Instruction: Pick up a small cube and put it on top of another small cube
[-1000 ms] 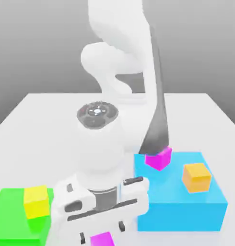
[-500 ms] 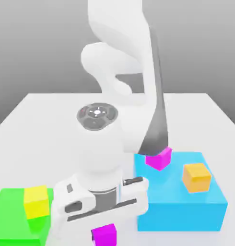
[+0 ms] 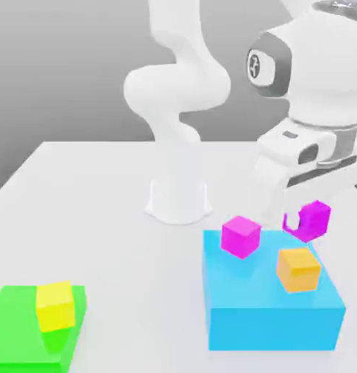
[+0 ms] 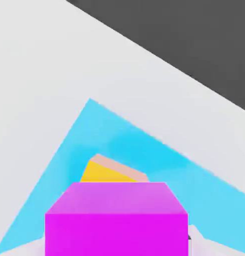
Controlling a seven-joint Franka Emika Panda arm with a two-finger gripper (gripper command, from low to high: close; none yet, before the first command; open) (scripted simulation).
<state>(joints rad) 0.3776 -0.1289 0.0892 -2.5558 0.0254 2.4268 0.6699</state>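
My gripper (image 3: 307, 221) is shut on one small magenta cube (image 3: 314, 218), holding it in the air above the far right part of the big blue block (image 3: 269, 313). The other small magenta cube (image 3: 241, 235) rests on the blue block's far left corner, to the exterior view's left of the held one and lower. In the hand view the held cube (image 4: 117, 220) sits close up, with the orange cube (image 4: 112, 172) and the blue block's top (image 4: 129, 145) beyond it.
An orange cube (image 3: 298, 269) sits on the blue block, just below and in front of the held cube. A yellow cube (image 3: 55, 304) lies on a flat green block (image 3: 21, 328) at the front left. The arm's white base (image 3: 178, 200) stands mid-table.
The gripper closed on the magenta cube at the table's front. The arm then swung up and to the exterior view's right, carrying the cube over the blue block.
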